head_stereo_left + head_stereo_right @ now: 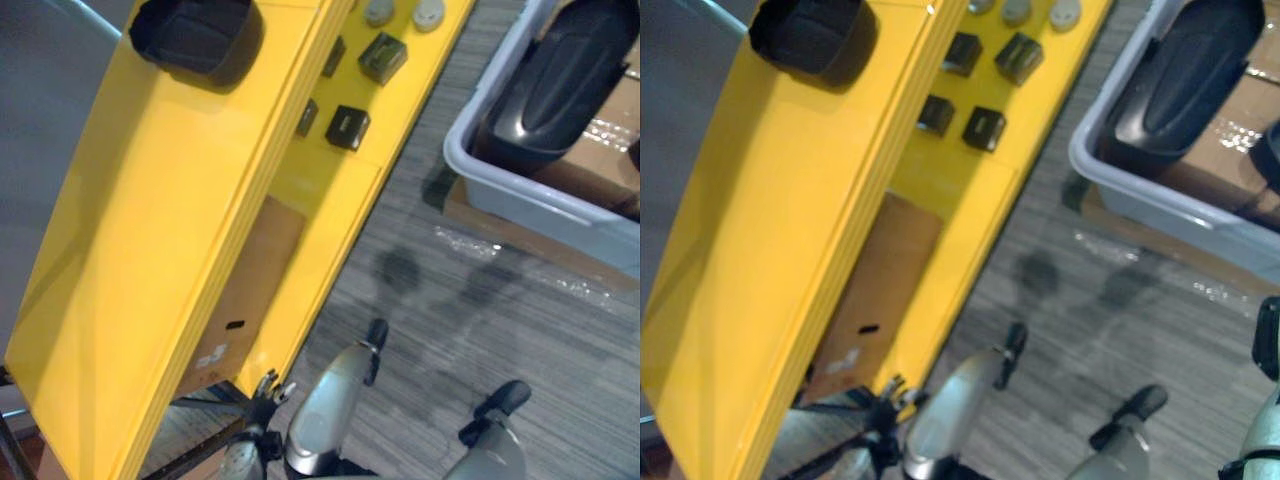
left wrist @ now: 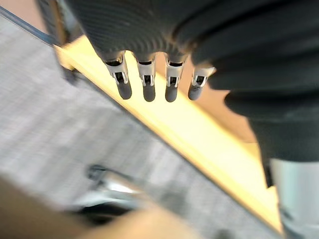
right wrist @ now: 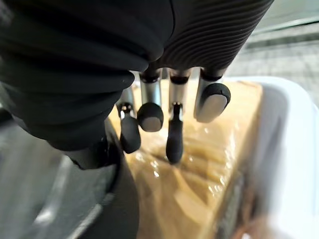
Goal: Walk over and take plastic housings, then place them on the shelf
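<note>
One black housing (image 1: 195,35) already sits on the yellow shelf (image 1: 150,250). A second housing (image 1: 565,80) lies in the grey bin (image 1: 530,205), not yet collected. The right hand (image 3: 151,115) hangs over the bin, fingers closing on the second housing's wall. The left hand (image 2: 148,82) idles beside the shelf, fingers straight.

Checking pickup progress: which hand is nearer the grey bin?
Right. The right hand hangs over the grey bin; the left hand is beside the yellow shelf.
</note>
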Robot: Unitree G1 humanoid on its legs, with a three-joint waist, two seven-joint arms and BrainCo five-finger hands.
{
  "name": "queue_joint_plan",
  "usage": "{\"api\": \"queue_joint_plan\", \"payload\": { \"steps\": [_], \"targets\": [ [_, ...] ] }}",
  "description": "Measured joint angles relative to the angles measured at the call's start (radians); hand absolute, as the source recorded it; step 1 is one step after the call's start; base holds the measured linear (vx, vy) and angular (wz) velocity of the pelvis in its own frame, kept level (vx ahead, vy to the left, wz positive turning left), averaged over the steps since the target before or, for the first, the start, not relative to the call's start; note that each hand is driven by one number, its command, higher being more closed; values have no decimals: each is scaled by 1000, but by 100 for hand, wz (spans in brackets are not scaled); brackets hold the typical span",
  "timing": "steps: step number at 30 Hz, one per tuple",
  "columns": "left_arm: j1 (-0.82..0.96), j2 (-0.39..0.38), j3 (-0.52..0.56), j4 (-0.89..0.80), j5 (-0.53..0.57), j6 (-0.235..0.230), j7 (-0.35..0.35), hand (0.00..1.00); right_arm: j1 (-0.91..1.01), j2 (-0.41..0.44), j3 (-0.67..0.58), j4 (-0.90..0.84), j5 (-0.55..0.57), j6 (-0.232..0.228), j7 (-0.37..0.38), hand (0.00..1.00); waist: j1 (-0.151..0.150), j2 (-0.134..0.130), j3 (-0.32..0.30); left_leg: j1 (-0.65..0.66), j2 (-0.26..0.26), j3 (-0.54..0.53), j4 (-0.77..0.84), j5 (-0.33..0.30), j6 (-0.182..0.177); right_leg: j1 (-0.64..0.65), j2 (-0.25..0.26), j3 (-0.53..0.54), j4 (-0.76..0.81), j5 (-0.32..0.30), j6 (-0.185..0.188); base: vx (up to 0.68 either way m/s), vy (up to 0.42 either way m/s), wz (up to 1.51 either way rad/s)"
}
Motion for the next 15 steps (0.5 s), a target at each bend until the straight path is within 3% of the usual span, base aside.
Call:
{"api": "queue_joint_plan", "payload": {
  "steps": [2, 4, 6, 15],
  "targets": [
    [0, 0, 13, -68, -25, 0, 4, 0, 0, 12, -5, 0, -28, -46, -15, 100, -18, -16, 11, 1, 4, -2, -7, 8, -3, -3, 1, -3, 5, 0, 1, -38, -30, 2],
    [0, 1, 22, -97, -36, 0, 10, 0, 0, 20, -11, 0, -42, -63, -24, 100, -28, -21, 15, 2, 8, -1, -8, 9, -4, -2, 3, -2, 6, 0, 1, -10, -8, -2],
    [1, 3, 53, -154, -39, 1, 21, 0, 0, 38, -24, -4, -68, -81, -47, 100, -44, -49, 35, 12, 15, 1, -12, 11, -7, 0, 5, -1, 12, -1, -1, -22, -19, -7],
    [1, 33, 92, -376, -35, -1, 63, 0, -1, 59, -26, -66, -107, -101, -106, 100, -51, -96, 67, 31, 49, 1, -24, 20, -23, 12, 38, -5, 5, -3, -13, -23, -21, -4]
  ]
}}
